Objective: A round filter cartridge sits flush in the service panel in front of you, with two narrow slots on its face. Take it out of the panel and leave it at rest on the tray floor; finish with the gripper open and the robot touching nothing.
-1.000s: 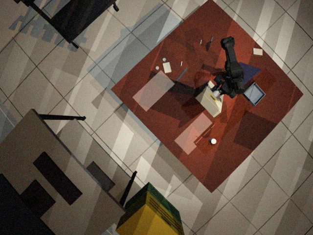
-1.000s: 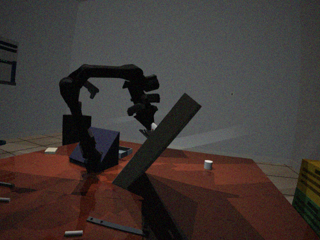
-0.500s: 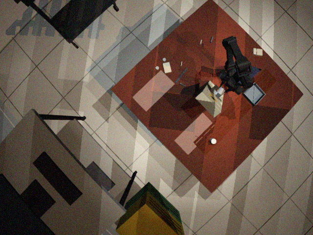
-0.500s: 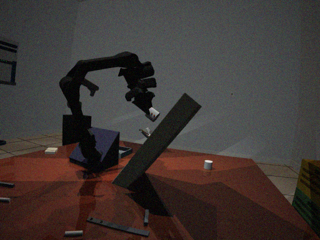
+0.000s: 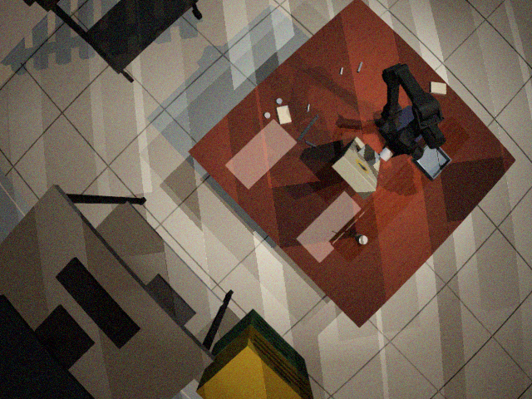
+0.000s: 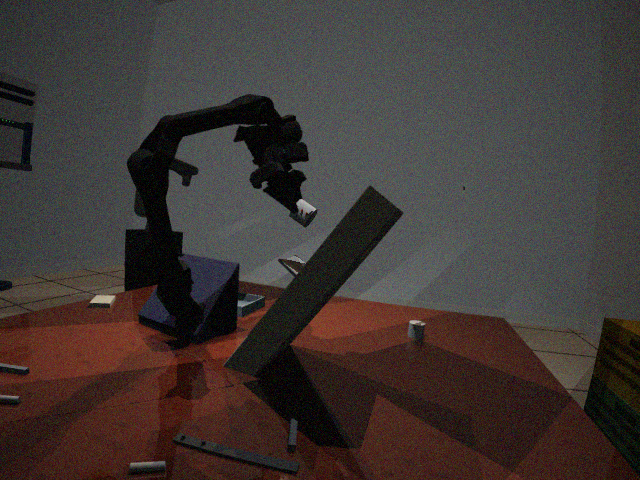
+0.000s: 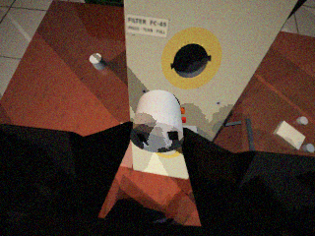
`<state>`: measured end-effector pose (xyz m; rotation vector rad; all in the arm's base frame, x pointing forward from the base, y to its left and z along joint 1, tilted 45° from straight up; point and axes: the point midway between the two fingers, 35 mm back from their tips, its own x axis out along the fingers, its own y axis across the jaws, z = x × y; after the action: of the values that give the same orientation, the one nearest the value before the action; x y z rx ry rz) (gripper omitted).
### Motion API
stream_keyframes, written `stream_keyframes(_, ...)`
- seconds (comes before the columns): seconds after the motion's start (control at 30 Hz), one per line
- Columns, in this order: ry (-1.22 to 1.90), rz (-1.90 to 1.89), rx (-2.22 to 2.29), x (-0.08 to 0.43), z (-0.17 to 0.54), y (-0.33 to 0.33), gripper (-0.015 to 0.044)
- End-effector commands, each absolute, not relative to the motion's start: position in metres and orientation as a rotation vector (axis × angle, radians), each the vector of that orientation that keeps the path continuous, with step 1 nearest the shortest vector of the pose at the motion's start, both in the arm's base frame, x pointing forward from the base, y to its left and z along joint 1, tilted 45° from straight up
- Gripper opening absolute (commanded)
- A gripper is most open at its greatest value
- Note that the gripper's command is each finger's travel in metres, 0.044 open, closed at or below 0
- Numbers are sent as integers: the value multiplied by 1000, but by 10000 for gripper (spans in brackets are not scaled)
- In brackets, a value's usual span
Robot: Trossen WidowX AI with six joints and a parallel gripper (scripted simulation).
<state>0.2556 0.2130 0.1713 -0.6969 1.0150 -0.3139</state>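
My gripper (image 5: 390, 150) (image 6: 299, 207) (image 7: 157, 129) is shut on the round white filter cartridge (image 5: 386, 154) (image 6: 307, 210) (image 7: 157, 112) and holds it in the air, clear of the panel. The tilted cream service panel (image 5: 354, 171) (image 6: 320, 279) (image 7: 236, 29) stands just ahead of it. The panel's round socket (image 7: 191, 60) is dark and empty inside a yellow ring (image 7: 168, 49). The grey-blue tray (image 5: 435, 168) (image 6: 251, 303) lies on the red mat beside the arm's base, behind the gripper.
A small white cylinder (image 5: 362, 239) (image 6: 416, 329) (image 7: 95, 59) stands on the mat beyond the panel. A dark blue wedge (image 6: 214, 289) sits by the base. Cream blocks (image 5: 438, 87) (image 5: 283, 114) (image 7: 290, 134), grey bars (image 6: 235, 453) and pegs lie scattered. A yellow crate (image 5: 253, 369) stands off the mat.
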Motion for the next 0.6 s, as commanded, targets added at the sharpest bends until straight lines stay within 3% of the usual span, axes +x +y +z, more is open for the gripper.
stream_keyframes(0.0,1017,-325,-690,256,157,230,0)
stream_keyframes(0.37,1026,-363,-701,257,120,255,0)
stream_keyframes(0.57,1137,-205,-811,237,100,263,0)
